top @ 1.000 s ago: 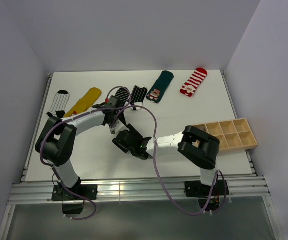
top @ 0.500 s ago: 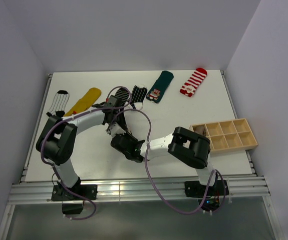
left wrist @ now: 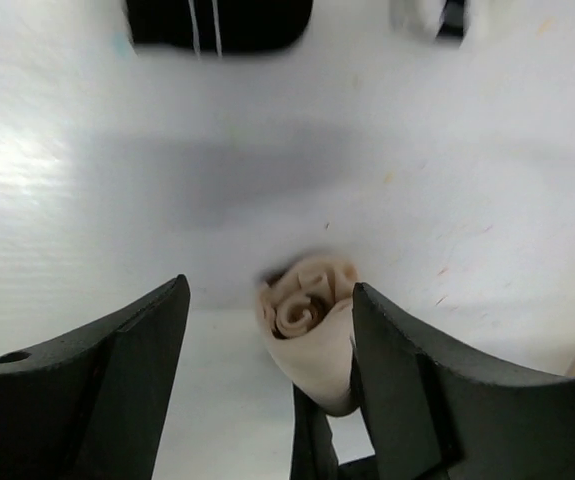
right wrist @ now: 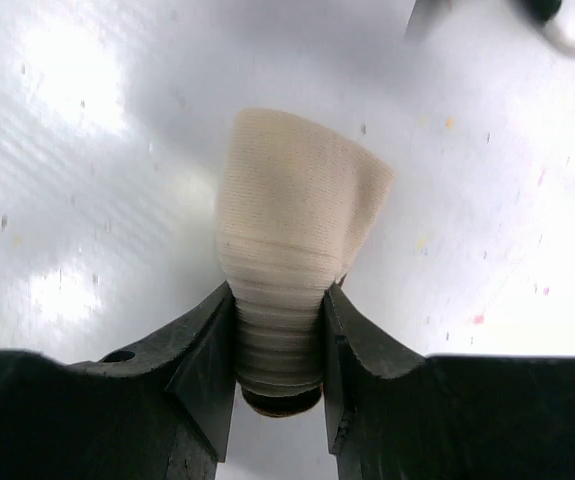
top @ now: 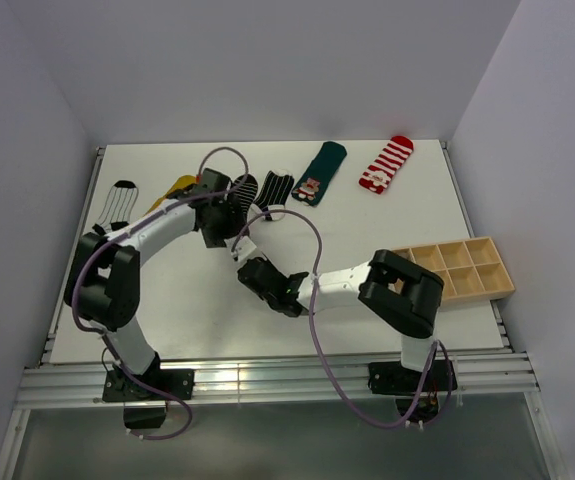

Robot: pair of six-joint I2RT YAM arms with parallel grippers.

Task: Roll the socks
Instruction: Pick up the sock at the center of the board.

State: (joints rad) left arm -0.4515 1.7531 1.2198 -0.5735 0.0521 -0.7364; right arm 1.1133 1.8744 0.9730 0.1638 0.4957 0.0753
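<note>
A cream sock [right wrist: 297,225], rolled into a tight bundle, is clamped at its ribbed end between the fingers of my right gripper [right wrist: 279,300], which is shut on it. In the left wrist view the same roll [left wrist: 305,322] shows its spiral end between the spread fingers of my left gripper [left wrist: 270,292], which is open; the roll leans against the right finger [left wrist: 397,350]. From above, the roll [top: 241,249] sits mid-table between the left gripper [top: 227,230] and the right gripper [top: 251,266]. Several flat socks lie along the far side.
Across the far side lie a black-and-white striped sock [top: 119,203], a yellow sock [top: 180,187] partly behind the left arm, a black sock with thin lines [top: 275,187], a green sock [top: 319,172] and a red-and-white sock [top: 386,164]. A wooden compartment tray [top: 452,270] stands at the right.
The right gripper has closed on the rolled cream sock. The left gripper has opened off it and drawn back toward the far side.
</note>
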